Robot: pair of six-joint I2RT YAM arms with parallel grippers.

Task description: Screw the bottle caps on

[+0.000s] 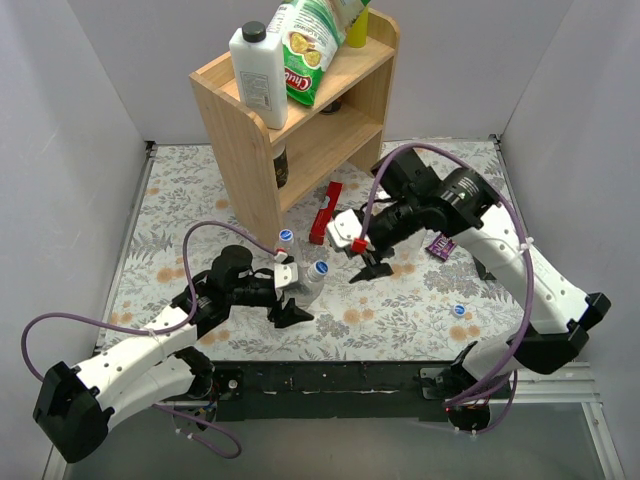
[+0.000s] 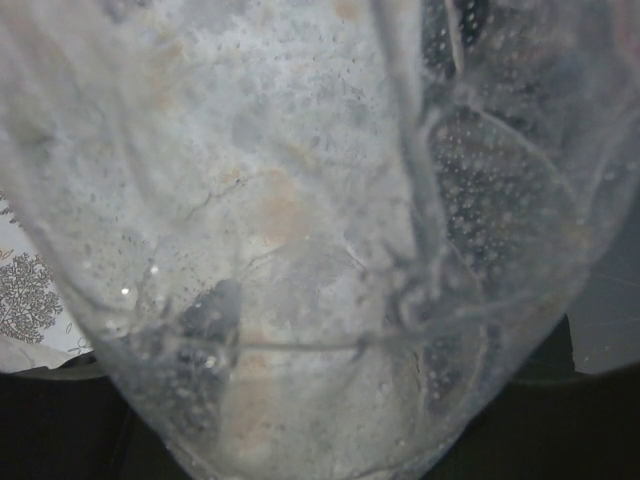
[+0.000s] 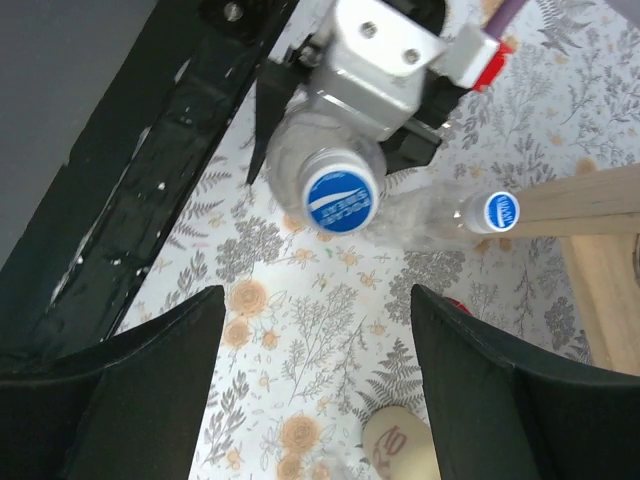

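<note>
My left gripper is shut on a clear bottle that wears a blue cap. The bottle's wall fills the left wrist view and hides the fingers. In the right wrist view the same capped bottle sits in the left gripper's grey jaw block. A second capped bottle stands by the shelf's leg; its cap shows too. A loose blue cap lies at the front right. My right gripper is open and empty, right of the held bottle, with its fingers wide apart above the mat.
A wooden shelf stands at the back with a white jug and a green snack bag. A red flat object and a purple packet lie on the floral mat. A beige rounded object lies below the right gripper.
</note>
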